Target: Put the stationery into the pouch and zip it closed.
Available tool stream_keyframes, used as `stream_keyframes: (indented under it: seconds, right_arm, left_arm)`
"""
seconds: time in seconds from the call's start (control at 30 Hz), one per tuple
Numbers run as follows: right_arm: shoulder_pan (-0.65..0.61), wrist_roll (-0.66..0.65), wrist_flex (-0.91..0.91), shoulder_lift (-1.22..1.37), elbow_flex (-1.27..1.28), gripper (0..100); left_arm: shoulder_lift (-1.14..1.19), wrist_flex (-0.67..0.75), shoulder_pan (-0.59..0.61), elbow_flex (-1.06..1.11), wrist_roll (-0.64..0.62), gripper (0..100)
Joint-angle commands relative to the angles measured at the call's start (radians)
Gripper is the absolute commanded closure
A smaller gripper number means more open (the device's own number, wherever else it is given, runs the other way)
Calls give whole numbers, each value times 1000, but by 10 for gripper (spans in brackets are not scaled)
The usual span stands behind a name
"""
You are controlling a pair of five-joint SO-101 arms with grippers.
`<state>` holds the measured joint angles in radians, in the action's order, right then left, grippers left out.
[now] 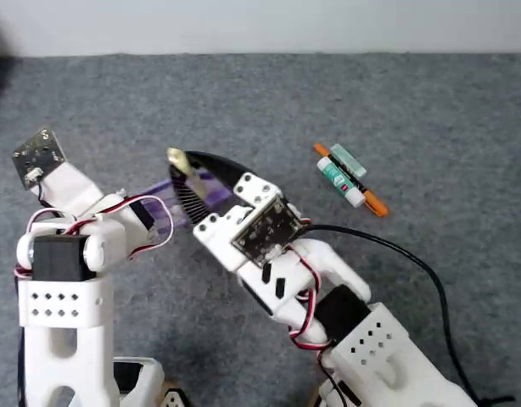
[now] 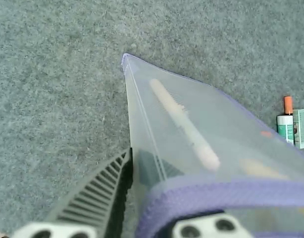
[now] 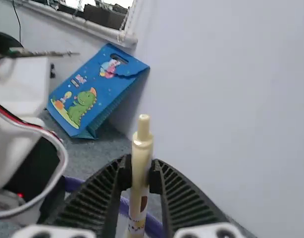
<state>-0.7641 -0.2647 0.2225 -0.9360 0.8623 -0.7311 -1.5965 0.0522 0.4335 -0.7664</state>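
The pouch (image 2: 226, 129), clear-walled with a purple zip edge, stood lifted off the grey desk (image 1: 413, 102), its far corner tilted up. The left claw (image 2: 134, 168) was clamped on the pouch's near edge, one ribbed finger (image 2: 92, 203) outside the wall. A pale, pen-shaped form showed through the clear wall; whether it lay inside or behind could not be told.

In the high view the pouch (image 1: 163, 191) hung between the two arms, with the right claw (image 1: 193, 191) just beside its open purple edge. That claw (image 3: 140, 166) was closed narrowly on a cream pen (image 3: 142, 134), gripping it mid-barrel so that the pen stood nearly upright, its tip (image 1: 177, 159) above the fingers.

The other stationery lay well apart from both claws, on the desk to the right arm's side: an orange pen (image 1: 375, 203), a glue stick (image 1: 338, 178) touching it, and a green eraser (image 1: 345, 158) just beside them, all in one tight cluster.

Beyond the desk, the right wrist view showed a blue gift bag (image 3: 92, 94) leaning against a white wall (image 3: 231, 99).
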Motion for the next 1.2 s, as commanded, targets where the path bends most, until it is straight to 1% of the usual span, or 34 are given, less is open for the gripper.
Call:
stream_keyframes:
  seconds: [0.0,0.07,0.2,0.27,0.4,0.57,0.63,0.7,0.8,0.9,1.03,1.17]
  right_arm:
    - [31,-38,116,-31,-5,986]
    - [31,-40,151,-45,-15,944]
    - [28,-40,202,-88,-25,786]
    - [28,-40,243,-117,-43,760]
    - [38,-40,309,-163,-91,822]
    - [160,-37,397,-194,-114,909]
    - [202,0,401,-196,-135,930]
    - [214,52,424,-188,-181,938]
    - [189,104,481,-185,-232,936]
    - [117,114,518,-185,-238,936]
    - [35,114,518,-185,-235,938]
    - [51,114,526,-185,-235,940]
  left_arm:
    - [-3,28,2,-54,-14,987]
    - [-3,28,2,-54,-14,987]
    - [-2,28,0,-54,-14,987]
    - [-2,28,-2,-54,-14,987]
    - [-2,28,-3,-53,-14,987]
    - [-2,29,-3,-53,-14,987]
    - [-2,29,-3,-53,-14,987]
    - [-2,29,-3,-53,-14,987]
    - [-2,29,-3,-53,-14,987]
    - [-2,29,-3,-53,-14,987]
    - [-2,29,-3,-53,-14,987]
    - [-2,29,2,-53,-14,987]
